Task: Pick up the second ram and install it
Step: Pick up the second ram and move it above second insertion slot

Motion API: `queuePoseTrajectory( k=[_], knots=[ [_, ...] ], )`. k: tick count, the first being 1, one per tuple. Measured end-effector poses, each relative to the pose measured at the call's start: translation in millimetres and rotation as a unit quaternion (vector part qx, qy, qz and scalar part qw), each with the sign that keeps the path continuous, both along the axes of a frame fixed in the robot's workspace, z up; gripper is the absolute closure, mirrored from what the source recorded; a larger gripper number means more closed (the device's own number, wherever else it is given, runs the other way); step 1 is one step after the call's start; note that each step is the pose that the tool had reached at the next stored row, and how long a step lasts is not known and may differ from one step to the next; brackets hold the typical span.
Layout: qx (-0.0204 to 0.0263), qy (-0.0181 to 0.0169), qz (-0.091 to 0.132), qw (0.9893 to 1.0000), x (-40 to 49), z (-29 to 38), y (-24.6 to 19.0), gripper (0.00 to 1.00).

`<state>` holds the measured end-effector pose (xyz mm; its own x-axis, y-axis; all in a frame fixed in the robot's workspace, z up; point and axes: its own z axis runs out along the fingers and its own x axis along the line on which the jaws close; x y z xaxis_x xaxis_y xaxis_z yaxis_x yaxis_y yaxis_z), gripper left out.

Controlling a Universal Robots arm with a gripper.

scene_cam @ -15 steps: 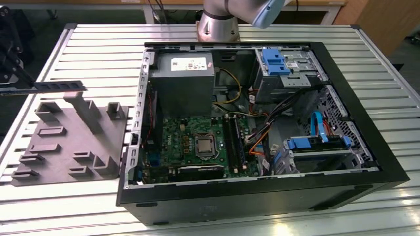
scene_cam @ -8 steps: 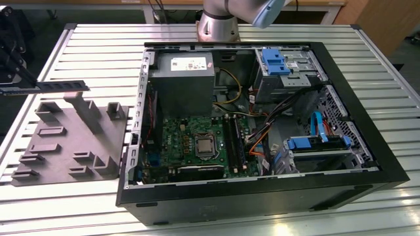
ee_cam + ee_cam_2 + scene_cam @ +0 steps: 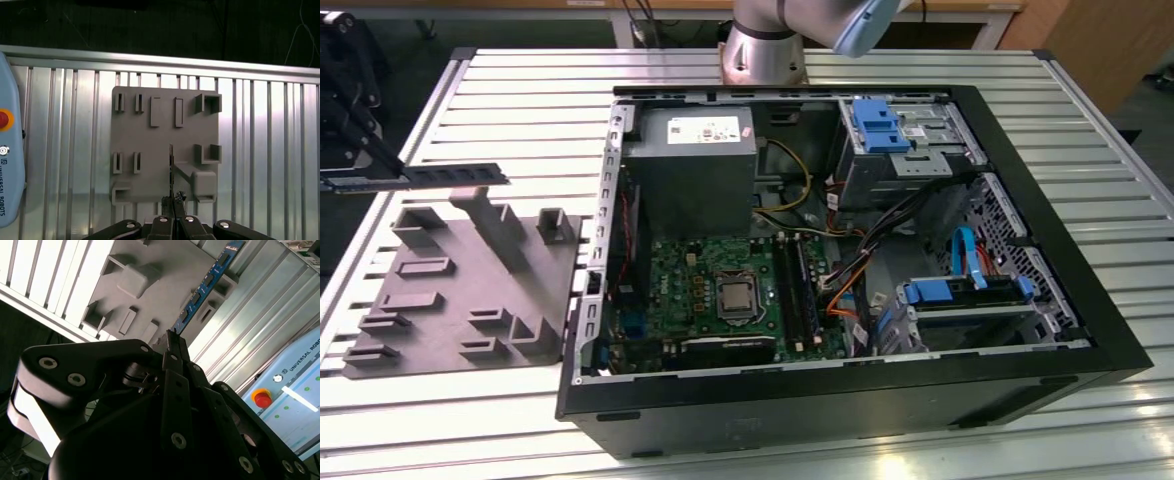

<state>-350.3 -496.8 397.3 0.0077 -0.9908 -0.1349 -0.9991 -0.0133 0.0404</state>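
Note:
The second ram (image 3: 454,176) is a thin dark stick held level in the air above the grey holder tray (image 3: 467,290), at the exterior view's left. My gripper (image 3: 384,180) is shut on the middle of it. In the second wrist view the ram (image 3: 205,287) shows bluish and juts out from the shut fingertips of the gripper (image 3: 171,337) over the tray (image 3: 150,285). The first wrist view shows the ram (image 3: 171,167) edge-on above the tray (image 3: 145,145), with the gripper (image 3: 173,202) pinched on it. The open computer case (image 3: 1067,300) holds the green motherboard (image 3: 694,285) with its black sockets (image 3: 797,290).
The case lies on a ribbed aluminium table (image 3: 520,90). Inside it are a grey power supply (image 3: 687,160), blue drive brackets (image 3: 881,125) and loose cables (image 3: 854,270). The arm's base (image 3: 761,45) stands behind the case. A pale blue pendant (image 3: 10,165) lies beside the tray.

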Motion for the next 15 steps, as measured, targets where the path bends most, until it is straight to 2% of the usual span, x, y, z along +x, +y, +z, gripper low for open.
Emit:
queuePoseTrajectory(
  k=[15],
  knots=[
    [0.0000,0.0000,0.000,1.0000,10.6,0.0,0.2,0.89]
  ],
)
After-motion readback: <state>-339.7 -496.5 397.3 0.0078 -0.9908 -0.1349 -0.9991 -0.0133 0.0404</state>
